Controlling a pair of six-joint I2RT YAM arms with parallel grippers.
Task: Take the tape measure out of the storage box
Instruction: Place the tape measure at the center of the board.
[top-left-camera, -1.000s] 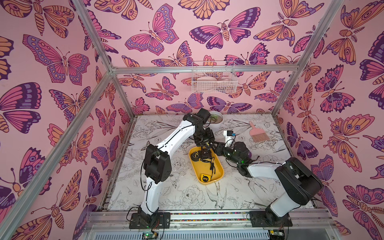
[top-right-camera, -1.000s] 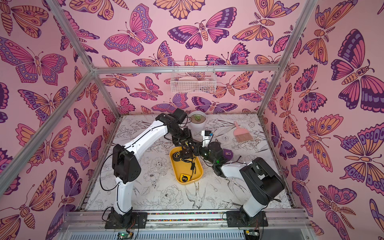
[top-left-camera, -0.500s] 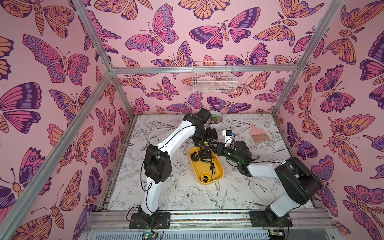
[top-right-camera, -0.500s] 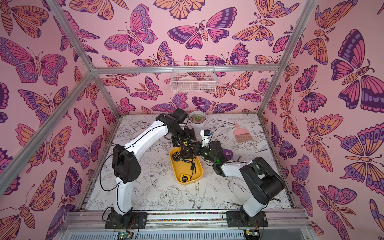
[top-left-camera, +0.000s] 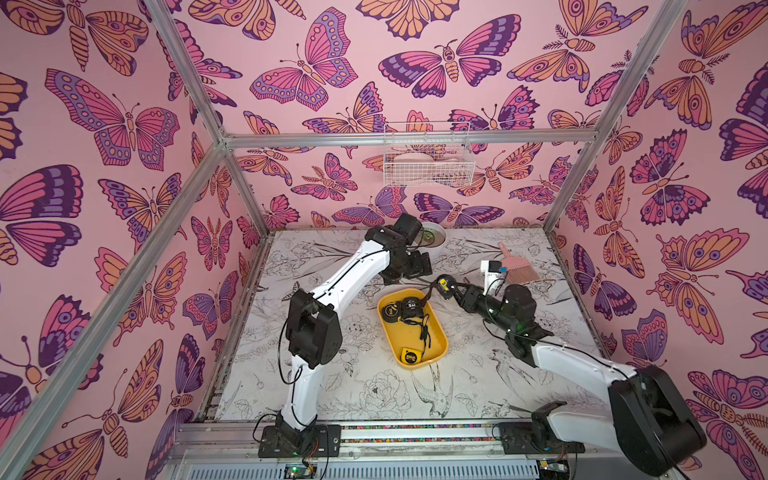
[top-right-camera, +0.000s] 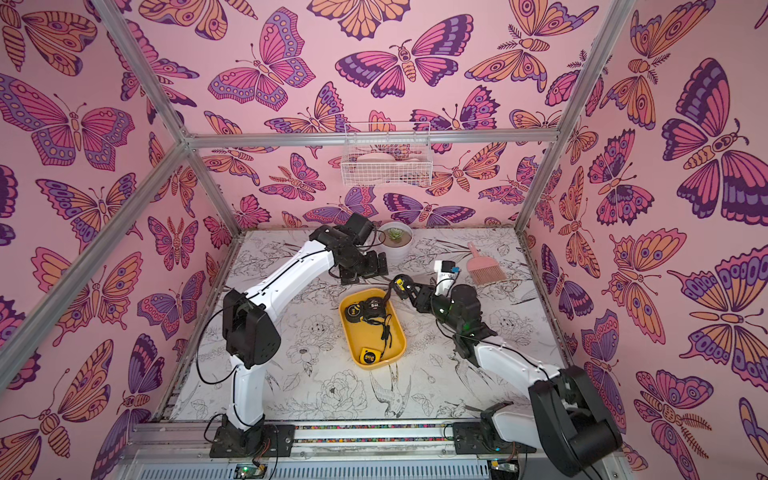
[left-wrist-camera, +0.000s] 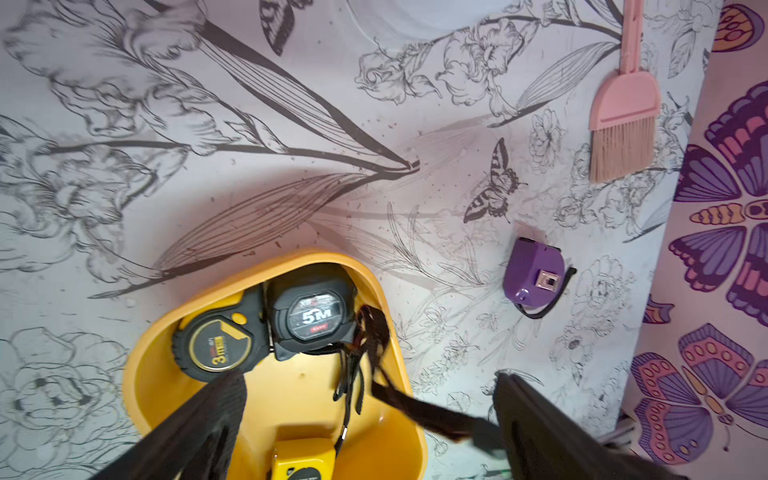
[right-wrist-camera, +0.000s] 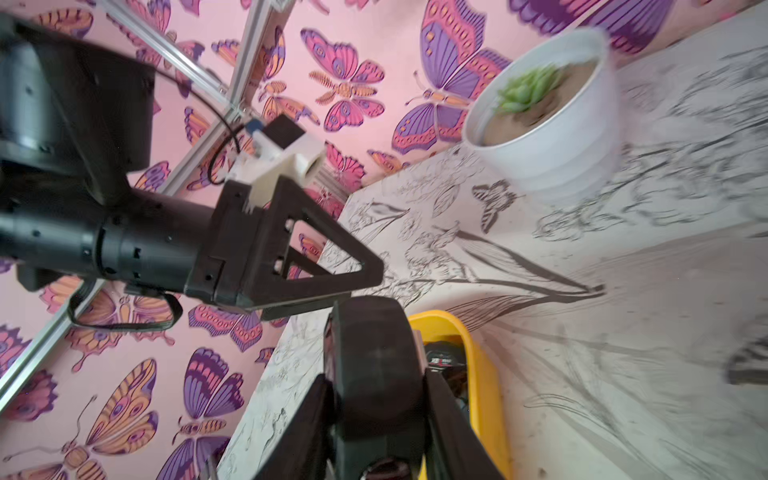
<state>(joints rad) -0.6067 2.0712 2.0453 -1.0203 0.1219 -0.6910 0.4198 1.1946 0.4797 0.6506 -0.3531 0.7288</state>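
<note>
1. Left arm (top-left-camera: 357, 266): white shells, black joint housings, loose black cable.
2. Right arm (top-left-camera: 577, 365): same colours; green indicator light.
3. Left gripper (right-wrist-camera: 365, 280): black triangular open-frame fingers, screwed.

The storage box (top-left-camera: 400, 338) is coloured yellow. At its 12 o'clock end the black 5M tape measure (left-wrist-camera: 311, 316) and the black, gold-faced tape measure (left-wrist-camera: 216, 349) are seen. At its 6 o'clock end the yellow tape measure (top-left-camera: 409, 356) is seen. Past the box at 1 o'clock the black and yellow tape measure (top-left-camera: 444, 286) is seen. The purple tape measure (left-wrist-camera: 534, 278) has a black strap. The bench (top-left-camera: 353, 395) is printed with black flowers on white, the walls (top-left-camera: 124, 124) with purple and orange butterflies on pink.
</note>
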